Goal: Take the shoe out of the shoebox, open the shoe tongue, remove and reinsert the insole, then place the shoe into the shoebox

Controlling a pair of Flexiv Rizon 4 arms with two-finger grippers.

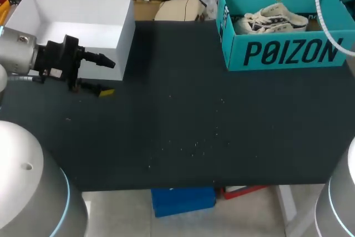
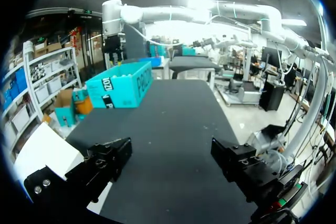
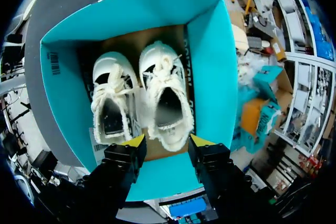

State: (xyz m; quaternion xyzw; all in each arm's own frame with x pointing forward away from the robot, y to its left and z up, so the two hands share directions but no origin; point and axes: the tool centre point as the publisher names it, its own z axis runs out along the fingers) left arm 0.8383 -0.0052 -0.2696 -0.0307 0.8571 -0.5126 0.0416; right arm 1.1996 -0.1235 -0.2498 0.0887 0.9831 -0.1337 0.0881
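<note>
1. Mostly, your risk is the teal shoebox (image 1: 288, 54) at the far right of the table (image 1: 183, 126): a finger coming down could catch its tall wall and drag it.
2. Two white shoes (image 3: 165, 95) lie side by side inside it, close together; you could pinch both or snag the laces (image 3: 161, 71).
3. Your right gripper (image 3: 167, 142) hovers above them, fingers apart, empty; your left gripper (image 1: 105, 76) sits beside the white box (image 1: 77, 15), likewise spread and empty.
4. Insoles lie in shadow, so you cannot judge them; the head view hardly shows your right gripper.
</note>
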